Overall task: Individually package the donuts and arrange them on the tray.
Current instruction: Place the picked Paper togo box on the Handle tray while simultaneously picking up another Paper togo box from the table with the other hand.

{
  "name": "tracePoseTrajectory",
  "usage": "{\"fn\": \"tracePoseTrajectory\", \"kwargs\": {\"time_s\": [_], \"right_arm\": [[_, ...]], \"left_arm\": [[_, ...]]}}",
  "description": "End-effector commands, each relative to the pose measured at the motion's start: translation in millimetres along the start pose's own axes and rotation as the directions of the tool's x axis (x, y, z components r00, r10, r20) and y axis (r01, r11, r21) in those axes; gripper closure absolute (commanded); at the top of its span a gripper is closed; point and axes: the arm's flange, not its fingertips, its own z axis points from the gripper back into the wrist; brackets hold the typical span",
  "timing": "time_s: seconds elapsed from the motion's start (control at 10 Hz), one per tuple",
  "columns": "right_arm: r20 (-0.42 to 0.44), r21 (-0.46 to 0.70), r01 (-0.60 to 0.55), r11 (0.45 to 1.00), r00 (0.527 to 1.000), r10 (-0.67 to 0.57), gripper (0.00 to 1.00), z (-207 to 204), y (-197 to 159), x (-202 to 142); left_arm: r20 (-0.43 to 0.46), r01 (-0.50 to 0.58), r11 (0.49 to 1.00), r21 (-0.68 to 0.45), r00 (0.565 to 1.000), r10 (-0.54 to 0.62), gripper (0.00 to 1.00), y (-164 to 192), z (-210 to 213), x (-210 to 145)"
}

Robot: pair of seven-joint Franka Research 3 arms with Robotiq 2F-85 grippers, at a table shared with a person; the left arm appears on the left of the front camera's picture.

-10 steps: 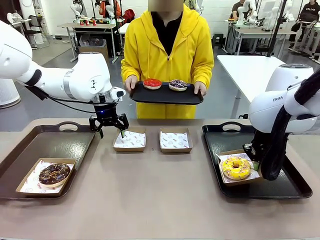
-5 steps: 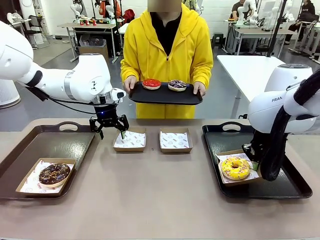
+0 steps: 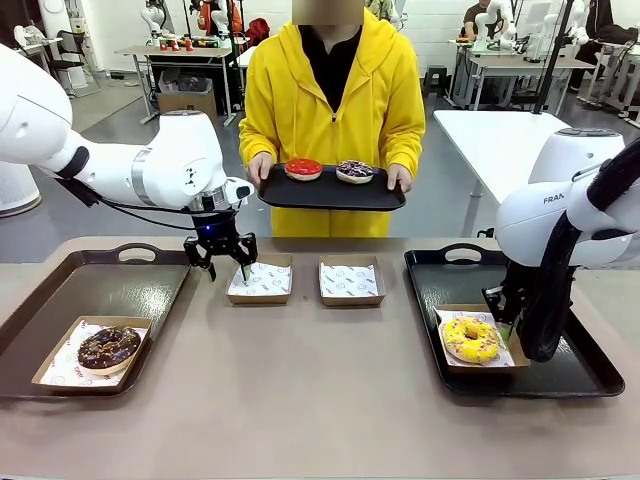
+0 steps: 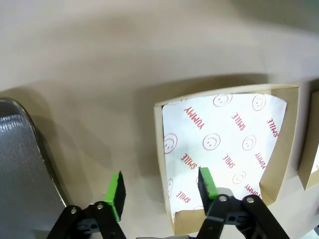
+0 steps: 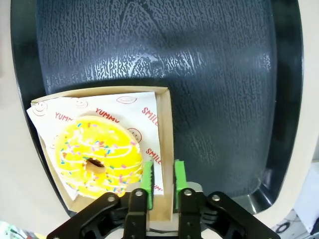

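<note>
Front view, starting at 9 o'clock: a dark left tray (image 3: 60, 300) lies on the table (image 3: 300, 420), and the chocolate donut (image 3: 108, 347) sits in a paper-lined box (image 3: 48, 368) at that tray's 5 o'clock corner. Just off the tray's 2 o'clock corner hangs the left pincer (image 3: 228, 272), pads wide apart. In the left wrist view one green pad (image 4: 115, 194) is over bare table and the other is over printed paper. The wall of the first empty box (image 3: 262, 280) stands between them with a gap on each side. A second empty box (image 3: 351, 281) lies just beside it toward 3 o'clock. At 12 o'clock a person in a yellow hoodie holds a black serving tray (image 3: 330, 200) in both hands above the far edge, with the red donut (image 3: 304, 168) and the purple-and-white donut (image 3: 355, 171) side by side on it. At 3 o'clock the right tray (image 3: 570, 310) carries the yellow donut (image 3: 471, 338) in its carton (image 3: 445, 312) at the tray's 8 o'clock. The right arm and its black cable sleeve cover the carton's 3 o'clock edge. In the right wrist view the right pincer (image 5: 163, 174) is pinched narrow on that carton's wall, close beside the donut.
</note>
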Motion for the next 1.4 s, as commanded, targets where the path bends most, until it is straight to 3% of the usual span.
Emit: {"fn": "tracePoseTrajectory", "kwargs": {"time_s": [0.0, 0.1, 0.3, 0.4, 1.1, 1.3], "right_arm": [[0.015, 0.006, -0.013, 1.000, 1.000, 0.013, 0.00, -2, 4, 2], [0.016, 0.008, -0.015, 1.000, 1.000, 0.015, 0.00, -2, 4, 2], [0.015, 0.009, -0.014, 1.000, 1.000, 0.013, 0.04, -2, 3, 2], [0.015, 0.012, -0.014, 1.000, 1.000, 0.013, 0.00, -2, 2, 2], [0.035, 0.043, -0.004, 0.999, 0.999, 0.002, 0.00, 5, -3, -4], [0.098, 0.177, -0.033, 0.984, 0.995, 0.016, 0.00, 34, -14, -24]], "left_arm": [[0.054, -0.005, 1.000, 0.024, 0.999, 0.003, 0.61, -3, -4, -6], [0.055, -0.007, 1.000, 0.029, 0.998, 0.005, 1.00, -3, -5, -6], [0.053, -0.007, 0.999, 0.033, 0.999, 0.005, 1.00, -2, -5, -6], [0.048, -0.005, 0.999, 0.034, 0.999, 0.004, 1.00, -2, -5, -6], [0.030, -0.009, 1.000, 0.023, 1.000, 0.008, 1.00, -2, -4, -5], [-0.001, -0.014, 1.000, -0.001, 1.000, 0.014, 1.00, -3, 15, -8]]}}
